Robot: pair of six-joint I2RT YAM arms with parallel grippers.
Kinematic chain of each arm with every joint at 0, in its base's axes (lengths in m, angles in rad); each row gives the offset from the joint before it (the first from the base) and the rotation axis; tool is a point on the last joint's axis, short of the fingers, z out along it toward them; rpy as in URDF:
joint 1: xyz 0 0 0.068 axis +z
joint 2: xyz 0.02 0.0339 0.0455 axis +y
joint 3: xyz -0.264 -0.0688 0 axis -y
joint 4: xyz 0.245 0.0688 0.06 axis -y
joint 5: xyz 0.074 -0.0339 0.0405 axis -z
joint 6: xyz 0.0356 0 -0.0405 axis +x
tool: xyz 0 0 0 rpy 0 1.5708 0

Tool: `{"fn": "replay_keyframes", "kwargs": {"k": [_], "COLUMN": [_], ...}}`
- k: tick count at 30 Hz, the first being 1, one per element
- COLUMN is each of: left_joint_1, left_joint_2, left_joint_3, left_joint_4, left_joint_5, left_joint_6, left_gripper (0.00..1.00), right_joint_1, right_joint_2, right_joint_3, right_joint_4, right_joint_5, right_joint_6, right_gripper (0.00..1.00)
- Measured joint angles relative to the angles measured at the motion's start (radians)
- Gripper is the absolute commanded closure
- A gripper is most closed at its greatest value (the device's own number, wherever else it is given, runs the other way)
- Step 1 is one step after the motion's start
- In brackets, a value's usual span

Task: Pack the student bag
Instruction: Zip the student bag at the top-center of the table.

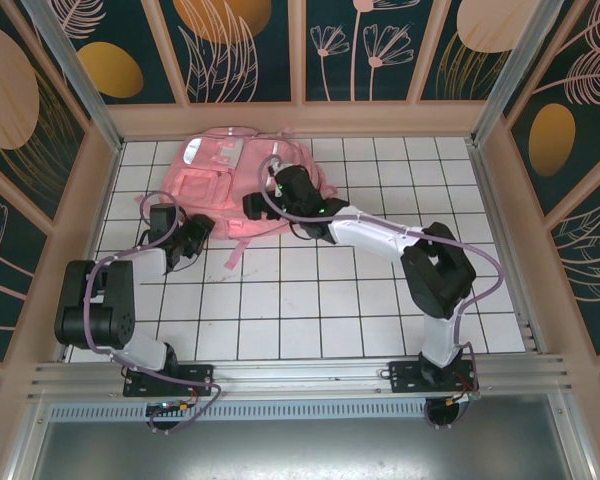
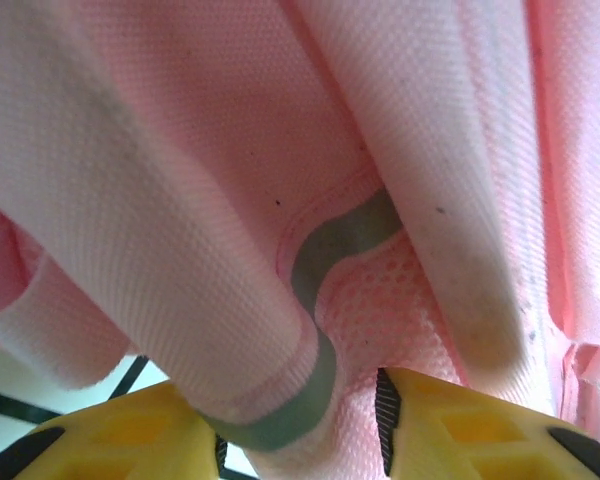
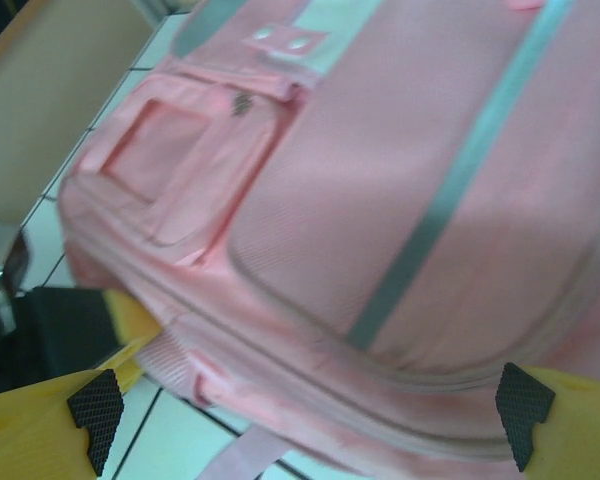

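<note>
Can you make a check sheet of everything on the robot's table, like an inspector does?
Surface: white tiled table, black grid lines.
Job's things: pink student bag lies at the far left, front pockets up.
Clutter: nothing seen.
Grippers: left gripper at the bag's near left edge, pink fabric between its fingers, grip unclear; right gripper wide open at the bag's front.
Cables: purple cables loop along both arms.
Surroundings: dark flower-print walls in a wooden frame; metal rail at the near edge.

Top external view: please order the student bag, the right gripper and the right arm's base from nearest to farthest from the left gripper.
1. student bag, touching the left gripper, just beyond it.
2. right gripper, slightly to the right, over the bag.
3. right arm's base, far right, at the near edge.
</note>
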Motion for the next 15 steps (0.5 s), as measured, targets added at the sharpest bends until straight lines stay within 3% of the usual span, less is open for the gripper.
{"fn": "replay_keyframes", "kwargs": {"k": [4, 7, 11, 13, 15], "left_joint_1": [0.0, 0.0, 0.0, 0.0, 0.0], "left_joint_2": [0.029, 0.028, 0.02, 0.006, -0.006], "left_joint_3": [0.0, 0.0, 0.006, 0.013, 0.018], "left_joint_4": [0.049, 0.066, 0.056, 0.047, 0.037], "left_joint_5": [0.003, 0.003, 0.003, 0.003, 0.003], "left_joint_6": [-0.028, -0.044, -0.048, -0.055, -0.063], "left_gripper": [0.96, 1.0, 1.0, 1.0, 1.0], "right_joint_1": [0.057, 0.078, 0.084, 0.085, 0.09], "right_joint_2": [0.0, 0.0, 0.004, 0.018, 0.041], "right_joint_3": [0.0, 0.002, 0.002, 0.006, 0.018], "right_joint_4": [-0.012, -0.036, -0.051, -0.058, -0.065], "right_joint_5": [0.022, 0.026, 0.015, 0.007, 0.002], "right_joint_6": [-0.038, -0.047, -0.06, -0.07, -0.084], "right_gripper": [0.01, 0.03, 0.26, 0.43, 0.48]}}
